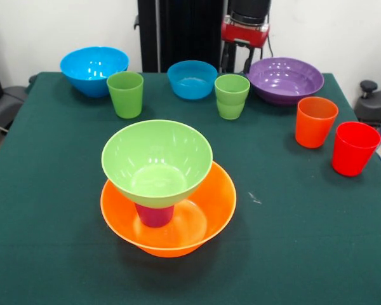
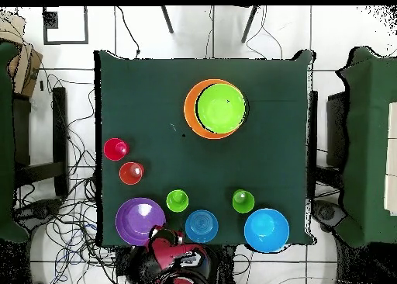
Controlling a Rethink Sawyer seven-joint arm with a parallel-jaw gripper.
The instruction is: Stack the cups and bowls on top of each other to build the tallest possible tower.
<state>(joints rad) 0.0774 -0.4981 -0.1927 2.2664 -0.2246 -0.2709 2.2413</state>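
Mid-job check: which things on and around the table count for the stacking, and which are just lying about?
For the job:
tower: orange bowl, purple cup, green bowl
two green cups
orange cup
red cup
two blue bowls
purple bowl

Just about:
floor cables
side furniture

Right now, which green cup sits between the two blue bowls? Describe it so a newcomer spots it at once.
In the front view, start at the dark green table and look along its far edge, by the robot. The green cup stands upright on the cloth just beside the large blue bowl, with the smaller blue bowl on its other side. The second green cup stands next to the purple bowl.
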